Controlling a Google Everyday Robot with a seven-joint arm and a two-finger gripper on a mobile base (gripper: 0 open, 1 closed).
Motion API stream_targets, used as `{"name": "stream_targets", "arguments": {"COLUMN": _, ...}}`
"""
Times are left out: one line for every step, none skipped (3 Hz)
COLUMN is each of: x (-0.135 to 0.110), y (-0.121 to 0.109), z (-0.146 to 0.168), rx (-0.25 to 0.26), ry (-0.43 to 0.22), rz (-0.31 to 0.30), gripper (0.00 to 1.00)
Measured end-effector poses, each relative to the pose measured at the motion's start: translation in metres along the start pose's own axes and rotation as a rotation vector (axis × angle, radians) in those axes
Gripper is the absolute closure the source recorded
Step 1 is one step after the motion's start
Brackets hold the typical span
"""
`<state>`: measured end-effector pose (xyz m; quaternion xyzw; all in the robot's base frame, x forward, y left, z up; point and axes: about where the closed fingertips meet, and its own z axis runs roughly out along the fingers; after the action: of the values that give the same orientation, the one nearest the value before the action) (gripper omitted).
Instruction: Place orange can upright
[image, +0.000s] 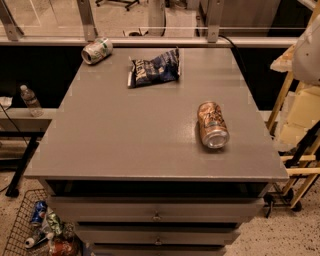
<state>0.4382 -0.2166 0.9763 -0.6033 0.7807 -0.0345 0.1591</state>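
The orange can (212, 125) lies on its side on the right part of the grey table top (125, 135). Its length runs front to back, and one silver end faces the front edge. It is shiny copper-orange with pale label graphics. Nothing touches it. My gripper is partly in view at the top right edge of the camera view; no fingers show anywhere over the table.
A white and green can (96, 51) lies on its side at the far left corner. A dark blue chip bag (152, 69) lies at the back middle. A wooden rack (295, 115) stands close on the right. A wire basket (20, 225) of cans sits on the floor, front left.
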Motion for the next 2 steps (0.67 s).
{"name": "stream_targets", "arguments": {"x": -0.001, "y": 0.000, "z": 0.000, "rx": 0.000, "ry": 0.001, "rz": 0.003, "gripper": 0.00}}
{"name": "stream_targets", "arguments": {"x": -0.015, "y": -0.006, "z": 0.004, "rx": -0.014, "ry": 0.022, "rz": 0.071, "gripper": 0.00}}
